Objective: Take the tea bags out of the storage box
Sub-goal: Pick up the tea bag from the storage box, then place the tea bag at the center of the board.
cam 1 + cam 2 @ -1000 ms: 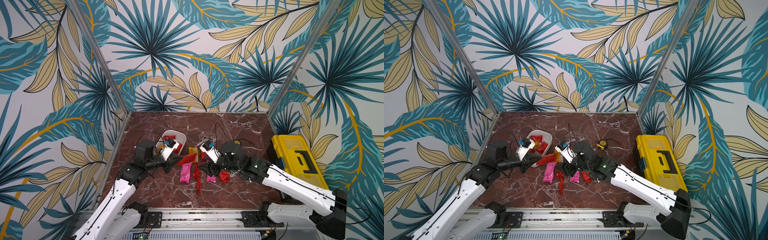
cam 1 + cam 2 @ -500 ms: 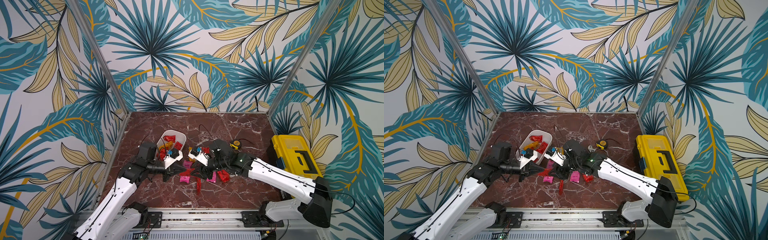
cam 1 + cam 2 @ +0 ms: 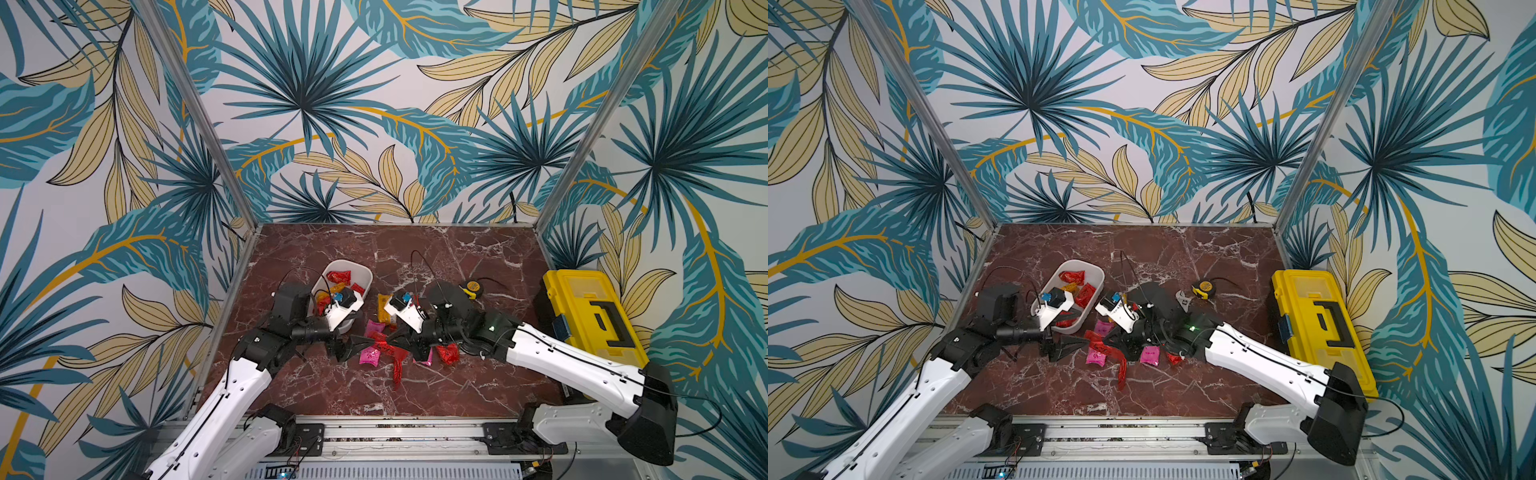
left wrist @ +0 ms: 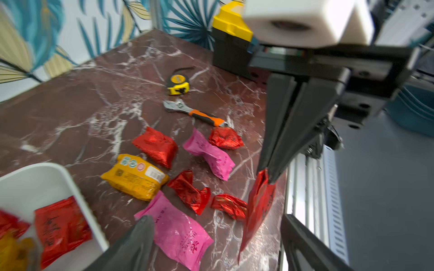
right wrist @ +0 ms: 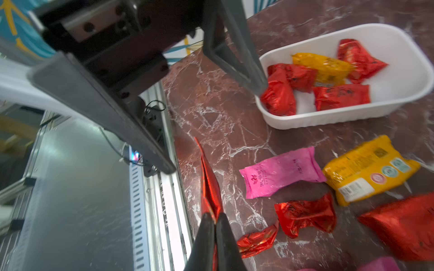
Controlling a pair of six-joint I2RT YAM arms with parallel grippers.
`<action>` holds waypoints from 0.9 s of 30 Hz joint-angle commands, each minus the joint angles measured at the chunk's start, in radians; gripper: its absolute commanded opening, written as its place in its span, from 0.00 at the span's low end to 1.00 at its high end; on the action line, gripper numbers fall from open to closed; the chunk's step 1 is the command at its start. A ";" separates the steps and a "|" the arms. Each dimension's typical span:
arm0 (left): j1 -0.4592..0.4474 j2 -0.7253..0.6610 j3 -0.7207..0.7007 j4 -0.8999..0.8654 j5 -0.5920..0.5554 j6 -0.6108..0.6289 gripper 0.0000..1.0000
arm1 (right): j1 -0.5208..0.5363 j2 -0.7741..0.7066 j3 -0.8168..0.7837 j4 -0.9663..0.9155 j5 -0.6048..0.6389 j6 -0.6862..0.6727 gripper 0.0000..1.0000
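right wrist view: red marble table (image 5: 211,105), leafy walls (image 3: 311,104). white storage box (image 5: 328,119) holds red and yellow tea bags (image 5: 340,93); more lie outside. my right gripper (image 5: 212,217) pinches one red tea bag (image 5: 210,187); my left gripper (image 4: 216,218) gapes.

shiny foil tea bags (image 4: 155,146), plastic storage box (image 5: 328,119)

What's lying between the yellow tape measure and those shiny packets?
An orange-handled wrench lies there, its handle end near a red tea bag; the left wrist view shows it.
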 commanded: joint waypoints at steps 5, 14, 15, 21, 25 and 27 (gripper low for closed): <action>0.017 -0.102 -0.115 0.318 -0.541 -0.447 1.00 | -0.191 -0.118 -0.191 0.006 0.323 0.550 0.00; 0.071 0.009 -0.135 0.254 -0.671 -0.771 1.00 | -0.420 -0.118 -0.316 0.099 0.405 0.729 0.00; 0.072 0.021 -0.135 0.255 -0.668 -0.784 1.00 | -0.440 -0.095 -0.317 0.138 0.389 0.726 0.00; 0.083 0.074 -0.121 0.271 -0.620 -0.832 0.99 | -0.548 0.108 -0.265 0.333 0.262 0.702 0.01; 0.090 0.092 -0.116 0.284 -0.597 -0.843 0.99 | -0.570 0.263 -0.203 0.393 0.191 0.689 0.01; 0.093 0.099 -0.113 0.285 -0.595 -0.841 0.98 | -0.571 0.319 -0.191 0.446 0.155 0.693 0.02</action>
